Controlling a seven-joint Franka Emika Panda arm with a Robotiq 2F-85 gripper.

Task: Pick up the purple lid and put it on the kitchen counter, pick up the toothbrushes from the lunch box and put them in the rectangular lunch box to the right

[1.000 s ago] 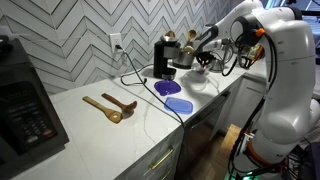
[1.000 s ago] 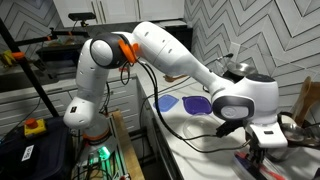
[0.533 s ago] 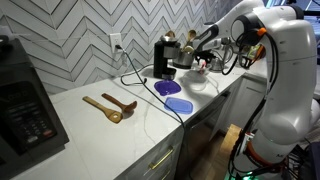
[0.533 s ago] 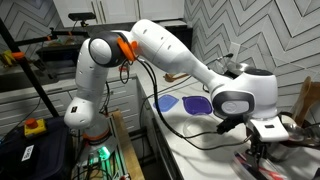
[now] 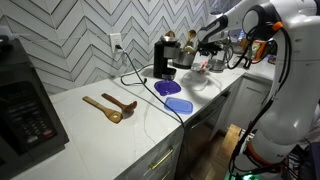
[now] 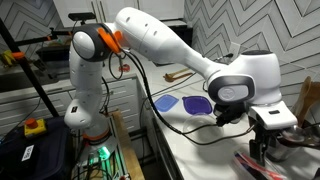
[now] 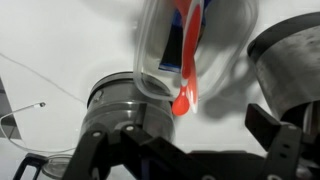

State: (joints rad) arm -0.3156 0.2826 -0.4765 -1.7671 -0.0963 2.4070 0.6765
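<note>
I am watching the arm reaching out over the far right end of the kitchen counter (image 5: 110,135), past the black coffee machine (image 5: 160,58). The gripper (image 7: 188,150) is hanging over the lunch box (image 7: 150,62). In the wrist view its two fingers (image 7: 98,150) are standing wide apart with nothing between them (the picture is blurred, but the gap is plain enough).

The lunch box is sitting just beside a round, grey, metal-looking tin (image 7: 120,95) and is holding the toothbrushes (image 7: 186,70). A red-orange one is poking out over the rim toward the gripper, and a blue one is lying alongside it.

The purple lid (image 5: 167,88) is lying flat on the counter, near the coffee machine and well apart from the gripper. A lighter blue lid (image 5: 179,104) is lying just beside it on the near side.

Further left, two wooden spoons (image 5: 108,107) are lying close together on the bare white top. A black appliance (image 5: 25,100) is sitting at the left end.
</note>
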